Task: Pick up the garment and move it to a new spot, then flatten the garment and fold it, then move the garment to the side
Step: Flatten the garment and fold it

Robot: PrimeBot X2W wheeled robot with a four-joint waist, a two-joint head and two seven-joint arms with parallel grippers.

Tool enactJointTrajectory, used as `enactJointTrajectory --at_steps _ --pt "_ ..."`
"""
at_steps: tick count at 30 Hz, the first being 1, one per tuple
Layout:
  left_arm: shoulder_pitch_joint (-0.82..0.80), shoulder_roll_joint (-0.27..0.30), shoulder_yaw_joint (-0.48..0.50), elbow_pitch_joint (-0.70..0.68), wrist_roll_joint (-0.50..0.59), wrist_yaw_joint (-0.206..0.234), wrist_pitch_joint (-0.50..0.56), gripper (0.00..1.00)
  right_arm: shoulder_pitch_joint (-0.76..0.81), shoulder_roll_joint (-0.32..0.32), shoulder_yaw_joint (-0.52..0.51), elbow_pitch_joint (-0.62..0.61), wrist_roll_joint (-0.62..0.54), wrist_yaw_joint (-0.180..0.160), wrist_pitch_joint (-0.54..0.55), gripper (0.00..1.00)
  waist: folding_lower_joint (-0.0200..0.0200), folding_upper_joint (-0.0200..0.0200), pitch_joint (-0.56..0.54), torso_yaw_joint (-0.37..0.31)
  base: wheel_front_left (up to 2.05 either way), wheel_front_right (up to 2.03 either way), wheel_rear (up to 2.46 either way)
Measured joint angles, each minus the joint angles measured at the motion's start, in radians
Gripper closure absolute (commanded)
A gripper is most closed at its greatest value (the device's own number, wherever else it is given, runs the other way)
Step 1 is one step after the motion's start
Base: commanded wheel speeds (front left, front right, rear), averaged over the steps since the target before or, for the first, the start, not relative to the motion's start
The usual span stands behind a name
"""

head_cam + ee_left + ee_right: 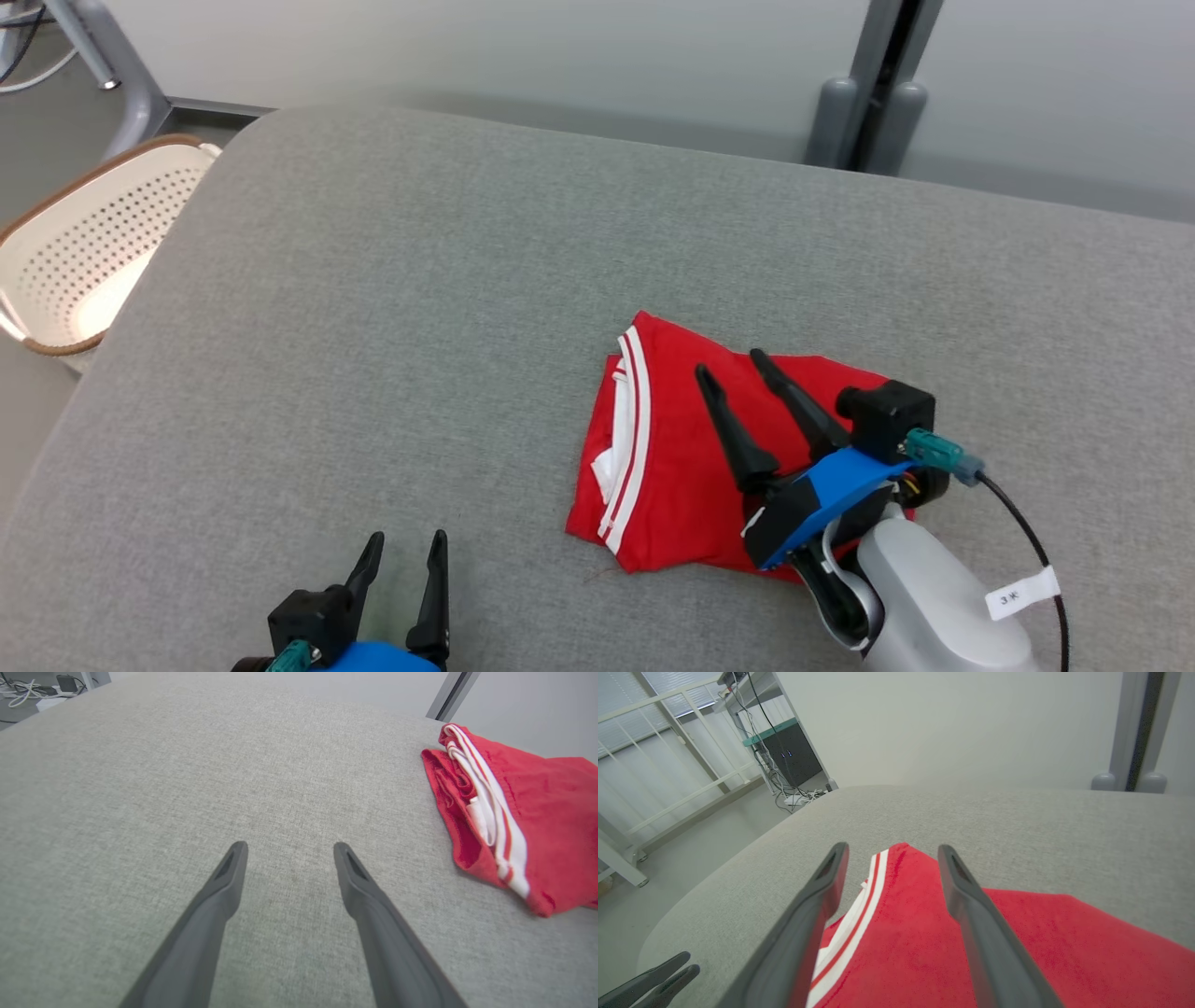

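A folded red, white-striped garment [663,467] lies on the grey fabric counter [467,280]. The right gripper [729,363] hangs over it, fingers released; the left gripper [407,536] has its fingers released too.

The garment [672,448] is red with white stripes along one edge. The worktop [467,280] is plain woven grey. The basket [84,252] is cream, dotted with holes, brown-rimmed.

Folded now: the red garment [677,495] is laid flat on the grey fabric surface [373,327].
A compact, roughly square bundle is seen, with white stripes and white trim stacked along its slightly uneven left edge.
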Motion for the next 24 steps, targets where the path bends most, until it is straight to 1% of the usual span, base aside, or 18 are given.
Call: enactJointTrajectory --at_steps 2,9,13,18,20,24 --pt "0.0 0.0 0.006 -0.007 0.004 0.0 0.0 0.0 0.008 -0.001 -0.049 0.0 -0.026 0.0 0.0 0.0 0.0 0.0 -0.001 -0.024 0.0 0.0 0.0" --pt "-0.017 0.0 0.041 -0.034 0.024 0.002 0.0 0.0 0.07 -0.001 -0.236 -0.016 -0.177 0.0 0.0 0.0 0.0 0.0 -0.003 -0.137 0.0 0.0 0.0" --pt "-0.037 -0.001 0.065 -0.05 0.036 0.003 0.0 0.0 0.114 -0.002 -0.324 -0.038 -0.249 0.0 0.0 0.0 0.0 0.0 -0.009 -0.194 0.0 0.0 0.0" --pt "-0.041 -0.001 0.083 -0.069 0.051 0.003 0.0 0.0 0.177 -0.002 -0.398 -0.062 -0.3 0.0 0.0 0.0 0.0 0.0 -0.024 -0.238 0.0 0.0 0.0" --pt "-0.037 0.0 0.092 -0.076 0.053 0.003 0.0 0.0 0.202 -0.002 -0.426 -0.065 -0.298 0.0 0.0 0.0 0.0 0.0 -0.033 -0.248 0.0 0.0 0.0" --pt "-0.014 -0.001 0.099 -0.087 0.056 0.003 0.0 0.0 0.256 -0.002 -0.45 -0.065 -0.307 0.0 0.0 0.0 0.0 0.0 -0.049 -0.262 0.0 0.0 0.0"
